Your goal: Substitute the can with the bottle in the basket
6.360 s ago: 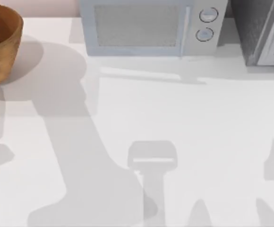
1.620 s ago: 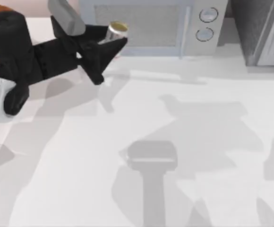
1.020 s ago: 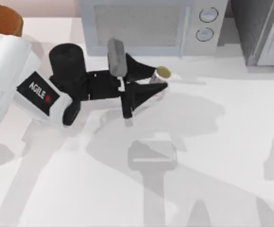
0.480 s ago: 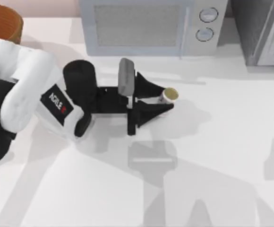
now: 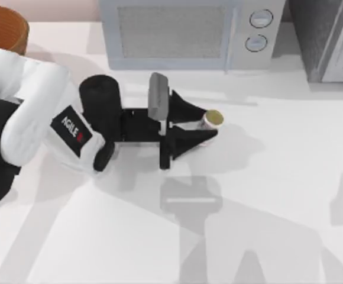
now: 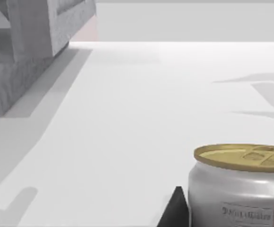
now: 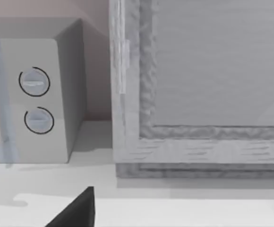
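The can (image 5: 210, 119), white with a dull gold top, stands upright on the table in front of the microwave. My left gripper (image 5: 207, 124) reaches in from the left, and its black fingers (image 5: 189, 137) are shut on the can's sides. In the left wrist view the can (image 6: 241, 189) rests on the white surface with one dark fingertip (image 6: 176, 210) beside it. The basket (image 5: 5, 28), brown and woven, sits at the far left corner. The bottle is out of view. A dark finger (image 7: 75, 210) of my right gripper shows in the right wrist view.
A grey-white microwave (image 5: 183, 32) stands along the back edge, seen with its two dials in the right wrist view (image 7: 35, 99). A grey textured cabinet (image 5: 331, 38) fills the back right corner. The white table (image 5: 278, 195) lies bare at front and right.
The left arm came in from the basket's side carrying the can, moved it right and toward the front, and brought it down onto the table. Over the last half second nothing has moved.
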